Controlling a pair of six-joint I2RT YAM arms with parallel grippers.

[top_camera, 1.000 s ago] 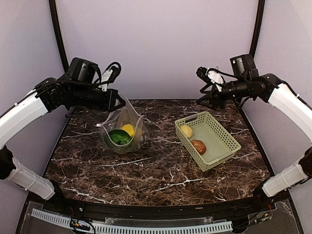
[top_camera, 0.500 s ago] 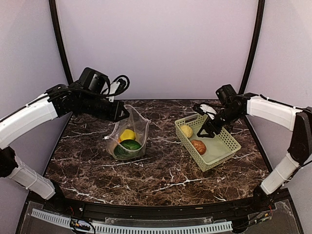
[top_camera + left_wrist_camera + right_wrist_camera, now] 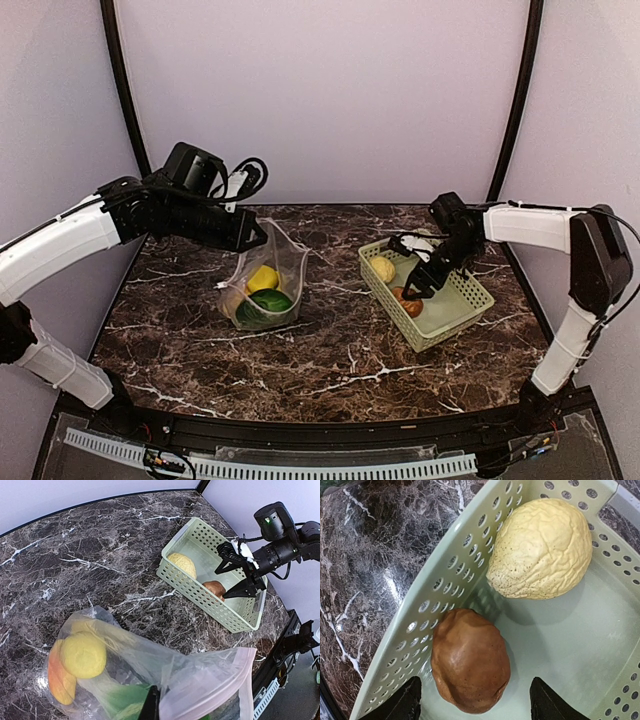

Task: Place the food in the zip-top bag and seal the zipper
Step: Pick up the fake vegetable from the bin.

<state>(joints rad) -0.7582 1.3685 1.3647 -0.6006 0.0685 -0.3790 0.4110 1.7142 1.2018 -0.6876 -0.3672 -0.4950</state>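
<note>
The clear zip-top bag (image 3: 268, 282) stands on the marble table, left of centre. My left gripper (image 3: 256, 232) is shut on its upper mouth edge and holds it up. In the left wrist view the gripper (image 3: 154, 707) pinches the bag (image 3: 200, 677) by the pinkish zipper (image 3: 248, 675). Inside are a yellow lemon (image 3: 82, 654), an orange piece (image 3: 59, 677) and green produce (image 3: 116, 700). My right gripper (image 3: 420, 284) is open inside the basket, its fingers either side of the brown potato (image 3: 470, 660). A pale yellow lemon (image 3: 540, 550) lies beside it.
The light-green lattice basket (image 3: 462, 298) sits at right centre, angled, holding the potato (image 3: 408, 302) and the lemon (image 3: 383, 268). Its perforated wall (image 3: 445, 585) runs close along the left of the potato. Dark marble table with a raised black rim all round.
My right arm came down from high at the back right into the basket, open over the potato. My left gripper lowered and shifted the bag slightly right.
</note>
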